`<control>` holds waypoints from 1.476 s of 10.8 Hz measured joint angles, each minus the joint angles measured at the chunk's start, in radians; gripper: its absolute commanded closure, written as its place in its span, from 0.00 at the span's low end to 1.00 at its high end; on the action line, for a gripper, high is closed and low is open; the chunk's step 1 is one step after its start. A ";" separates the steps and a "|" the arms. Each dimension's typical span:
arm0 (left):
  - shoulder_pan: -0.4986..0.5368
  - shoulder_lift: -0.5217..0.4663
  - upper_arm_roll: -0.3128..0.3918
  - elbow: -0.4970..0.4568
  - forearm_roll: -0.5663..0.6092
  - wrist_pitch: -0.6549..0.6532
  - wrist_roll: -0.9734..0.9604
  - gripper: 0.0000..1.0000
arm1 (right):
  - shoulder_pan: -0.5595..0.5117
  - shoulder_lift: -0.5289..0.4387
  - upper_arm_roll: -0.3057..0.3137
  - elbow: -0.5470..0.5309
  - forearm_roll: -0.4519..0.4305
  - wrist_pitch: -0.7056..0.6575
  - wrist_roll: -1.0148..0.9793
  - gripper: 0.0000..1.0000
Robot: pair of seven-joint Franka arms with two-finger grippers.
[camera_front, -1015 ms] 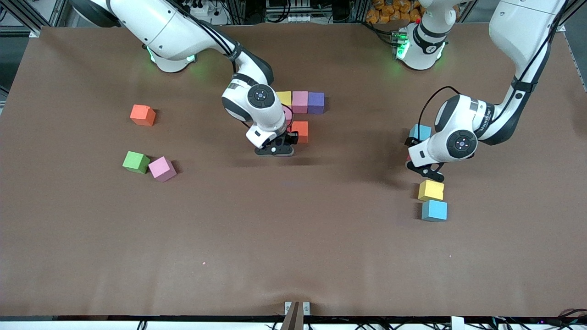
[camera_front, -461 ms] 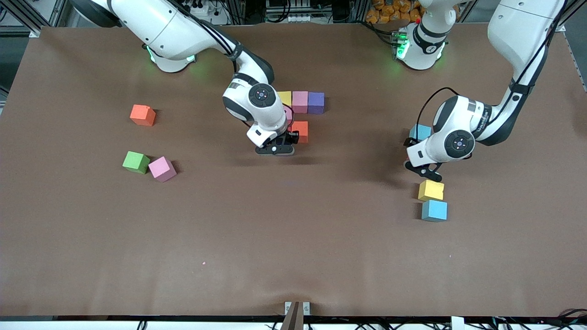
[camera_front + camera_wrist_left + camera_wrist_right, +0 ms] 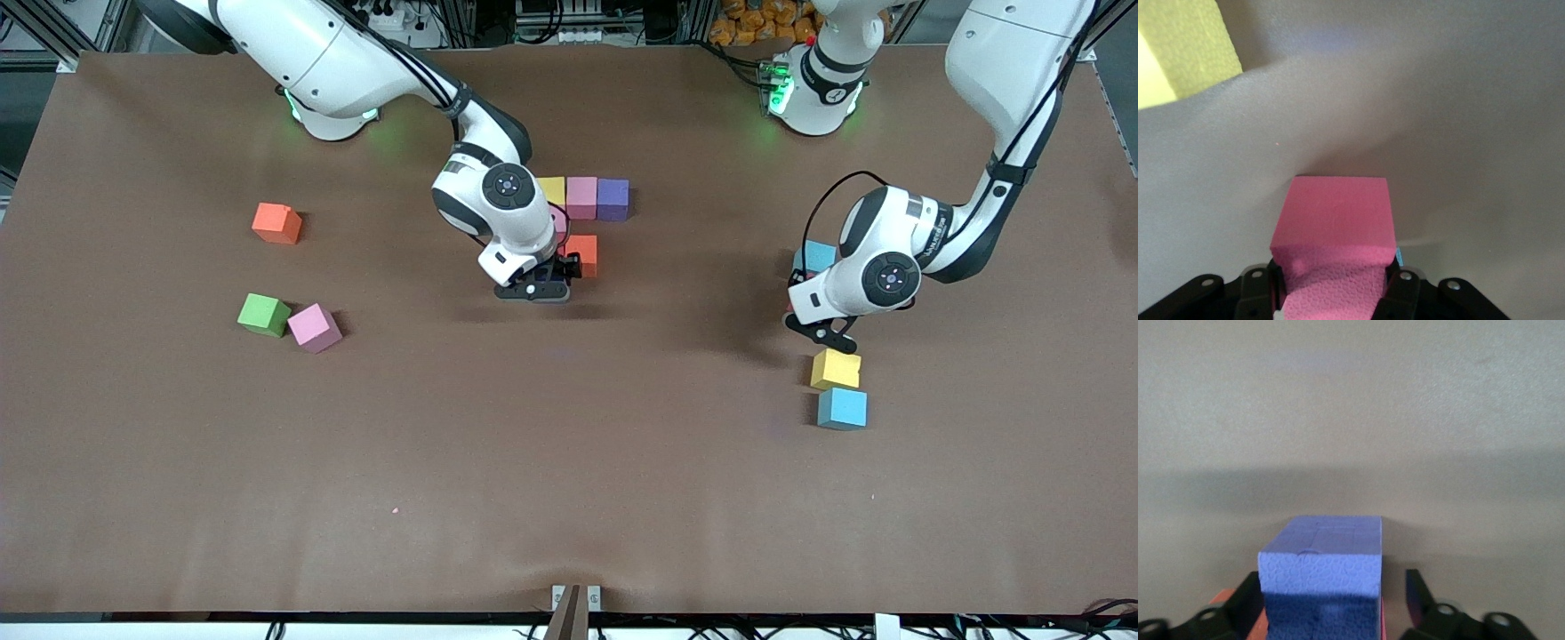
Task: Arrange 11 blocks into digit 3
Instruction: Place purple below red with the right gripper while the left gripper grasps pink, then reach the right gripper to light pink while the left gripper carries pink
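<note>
Closing on one end, letting go on the other: both grippers changed state within the last sec. The right gripper (image 3: 536,286), low at the table just beside the red block (image 3: 582,255), had its fingers clamped a moment ago. Now they stand apart, and the right wrist view shows the purple block (image 3: 1321,567) sitting between them with a clear gap on at least one side, so it is released and nothing is held. That purple cube rests on the table, touching or nearly touching the red one on the side toward the front cam. Farther from the front cam sits the row of yellow block (image 3: 551,189), pink block (image 3: 581,196) and second purple block (image 3: 613,198), each touching the next. My read: top bar done, middle bar of the digit 3 being filled in. The wrist hides the joining cube, so I can't confirm the link.

The left gripper (image 3: 822,331), wide open a sec ago, has pinched shut on a pink cube (image 3: 1335,220), fingers pressed against both its sides. The cube still looks to be on the table, near the spare yellow block (image 3: 836,369) and a light blue block (image 3: 842,408) – not lifted yet, as far as I can tell. Another light blue block (image 3: 814,258) is half hidden by the left wrist. Unused toward the right arm's end are the orange block (image 3: 276,223), loose pink block (image 3: 314,327) and green cube (image 3: 263,315). So one cube is newly placed and the next is gripped, but part of the figure is still to build.
</note>
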 measured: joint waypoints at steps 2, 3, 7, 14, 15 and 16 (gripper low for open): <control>-0.002 -0.011 -0.004 0.022 -0.005 0.000 -0.087 0.79 | 0.000 0.000 -0.016 0.020 0.000 0.006 0.000 0.00; -0.007 -0.015 -0.013 0.037 -0.021 0.000 -0.141 0.80 | 0.000 -0.001 -0.024 0.040 0.000 0.007 0.000 0.00; -0.055 -0.036 -0.083 0.093 -0.172 -0.011 -0.437 0.94 | -0.071 -0.044 -0.059 0.122 -0.001 -0.010 -0.055 0.00; -0.214 -0.049 -0.120 0.116 -0.269 -0.019 -1.195 0.97 | -0.440 -0.228 -0.116 -0.099 -0.003 -0.120 -0.713 0.00; -0.227 -0.050 -0.120 0.118 -0.272 -0.019 -1.301 0.98 | -0.487 -0.256 -0.116 -0.139 -0.003 -0.118 -0.804 0.00; -0.241 -0.050 -0.120 0.120 -0.274 -0.017 -1.406 1.00 | -0.532 -0.279 -0.116 -0.168 -0.004 -0.118 -0.910 0.00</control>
